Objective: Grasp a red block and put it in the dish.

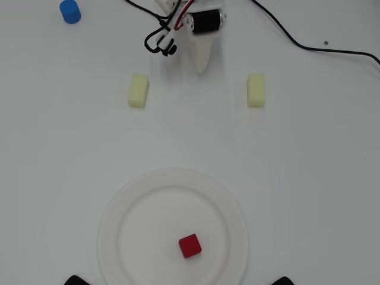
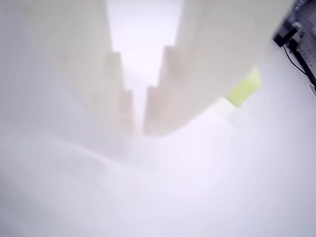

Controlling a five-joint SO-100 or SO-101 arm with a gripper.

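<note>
Fingers [image 2: 116,94] fill the wrist view, blurred and pale, tips nearly together with only a thin slit between them and nothing held. So the gripper [image 2: 138,116] reads as closed on air.

Largest to smallest, overhead view:
- Table [image 1: 320,178]: plain white, matte.
- Dish [image 1: 172,178]: big round white plate, low in the view, wide flat rim.
- Gripper [image 1: 202,62]: near the top edge, its pale tip pointing down between the two yellow blocks, well apart from the dish.
- Yellow blocks: one at left [image 1: 138,90], one at right [image 1: 256,90]. One shows as a yellow sliver [image 2: 244,89] in the wrist view; which one, I cannot tell.
- Blue cylinder [image 1: 70,11]: top left corner, well clear.
- Red block [image 1: 190,245]: smallest. It sits inside the dish, on the flat floor just right of centre, turned a little askew.

Judgement: with the block in the dish and the jaws empty, the task looks done.

Handling, should it need lifting: likely light, rigid, flat-sided, not fragile. Pinch across two opposite side faces, with the jaws turned to match its skew. The smooth plate may let it slide if nudged.
</note>
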